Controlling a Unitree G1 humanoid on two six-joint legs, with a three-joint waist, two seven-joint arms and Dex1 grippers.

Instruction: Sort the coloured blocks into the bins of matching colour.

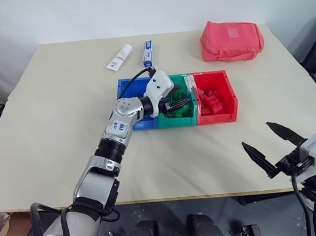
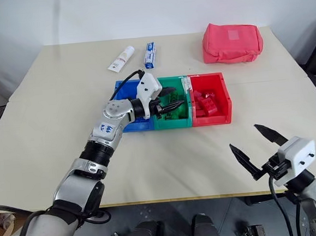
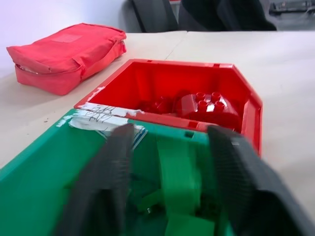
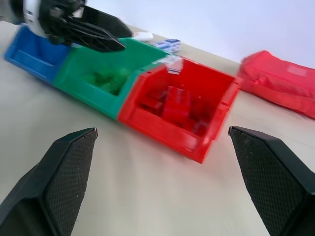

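Three joined bins stand in a row mid-table: blue [image 1: 128, 88], green [image 1: 175, 120] and red [image 1: 218, 117]. My left gripper [image 1: 180, 104] reaches level over the green bin, open. A green block [image 3: 178, 177] sits between its fingers [image 3: 106, 182] with a gap on each side, above other green blocks in that bin. Several red blocks [image 3: 206, 105] lie in the red bin. The blue bin's inside is mostly hidden by my left arm. My right gripper [image 1: 255, 134] hovers open and holds nothing, near the table's front right edge, facing the bins.
A white tube and a blue-and-white toothpaste box [image 1: 119, 57] [image 1: 148, 53] lie behind the bins. A pink-red fabric pouch [image 1: 231, 40] sits at the back right. The table's front edge [image 1: 208, 195] runs just below my right gripper.
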